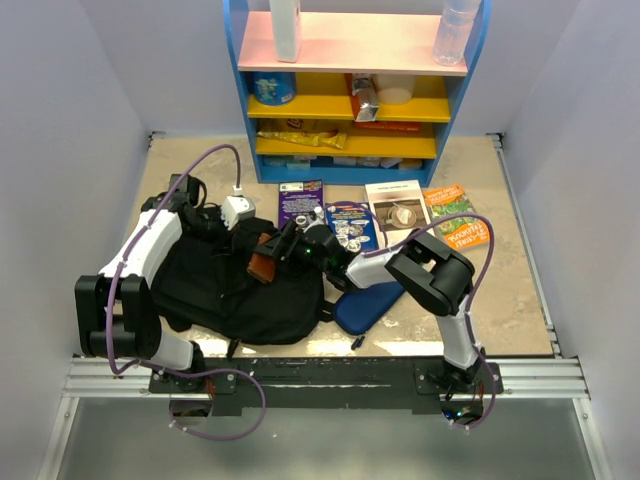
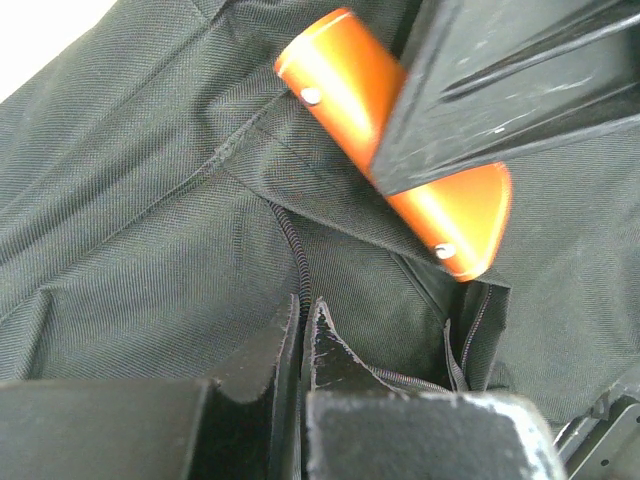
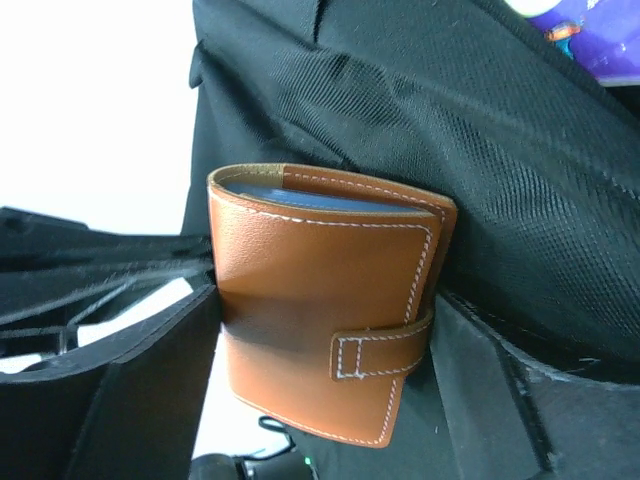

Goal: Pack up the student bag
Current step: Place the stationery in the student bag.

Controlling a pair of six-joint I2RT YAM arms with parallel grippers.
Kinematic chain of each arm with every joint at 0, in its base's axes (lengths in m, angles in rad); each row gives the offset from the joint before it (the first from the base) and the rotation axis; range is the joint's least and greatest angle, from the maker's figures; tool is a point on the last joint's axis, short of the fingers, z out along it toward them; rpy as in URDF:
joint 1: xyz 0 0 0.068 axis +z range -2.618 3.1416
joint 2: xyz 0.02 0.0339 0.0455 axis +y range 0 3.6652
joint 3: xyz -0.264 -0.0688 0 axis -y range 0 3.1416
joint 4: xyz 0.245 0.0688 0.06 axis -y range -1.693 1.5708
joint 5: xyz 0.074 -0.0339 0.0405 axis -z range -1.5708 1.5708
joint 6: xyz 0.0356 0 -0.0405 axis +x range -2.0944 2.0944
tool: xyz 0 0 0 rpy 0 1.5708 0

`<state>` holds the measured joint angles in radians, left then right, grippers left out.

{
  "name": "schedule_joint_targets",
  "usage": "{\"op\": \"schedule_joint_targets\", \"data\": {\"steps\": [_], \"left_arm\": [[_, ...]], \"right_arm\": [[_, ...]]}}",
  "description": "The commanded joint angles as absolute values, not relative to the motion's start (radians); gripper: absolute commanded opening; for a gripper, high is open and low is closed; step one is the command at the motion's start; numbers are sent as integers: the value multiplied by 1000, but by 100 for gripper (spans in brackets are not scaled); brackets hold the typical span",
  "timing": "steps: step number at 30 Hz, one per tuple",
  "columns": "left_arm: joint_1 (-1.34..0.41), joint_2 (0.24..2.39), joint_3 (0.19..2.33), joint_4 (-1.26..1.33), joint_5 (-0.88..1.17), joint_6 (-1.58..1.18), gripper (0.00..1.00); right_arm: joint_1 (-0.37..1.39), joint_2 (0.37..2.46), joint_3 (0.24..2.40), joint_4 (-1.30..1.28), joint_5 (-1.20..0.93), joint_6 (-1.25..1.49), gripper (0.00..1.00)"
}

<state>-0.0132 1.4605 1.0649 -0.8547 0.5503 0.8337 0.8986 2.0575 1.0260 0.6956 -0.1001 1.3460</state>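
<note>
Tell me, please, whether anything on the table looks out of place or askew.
Only the dark-blue pencil case: it lies diagonally beside the student bag, partly hidden by the right arm, while the books sit in a tidy row. Nothing looks spilled or damaged.

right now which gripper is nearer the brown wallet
Right. The right gripper holds the wallet over the student bag; the left gripper is shut on the bag's fabric, just short of the wallet.
</note>
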Motion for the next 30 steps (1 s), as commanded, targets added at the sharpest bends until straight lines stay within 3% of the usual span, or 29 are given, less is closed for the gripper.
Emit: {"op": "schedule_joint_targets", "data": {"steps": [1, 7, 16, 20, 23, 30], "left_arm": [[-14, 1460, 1085, -877, 591, 850, 0], [-12, 1460, 1086, -877, 598, 842, 0], [-12, 1451, 1088, -884, 601, 839, 0], [-12, 1448, 1091, -893, 601, 842, 0], [-14, 1450, 1095, -893, 598, 845, 0], [-12, 1451, 1100, -900, 600, 848, 0]], "right_arm": [[911, 1942, 983, 741, -95, 1281, 80], [940, 1881, 1022, 643, -89, 1186, 78], [1005, 1943, 1244, 345, -42, 1048, 80], [1037, 1991, 1420, 4, 88, 1015, 88], [1039, 2011, 1459, -115, 156, 1067, 88], [1039, 1980, 1462, -160, 229, 1014, 89]]}}
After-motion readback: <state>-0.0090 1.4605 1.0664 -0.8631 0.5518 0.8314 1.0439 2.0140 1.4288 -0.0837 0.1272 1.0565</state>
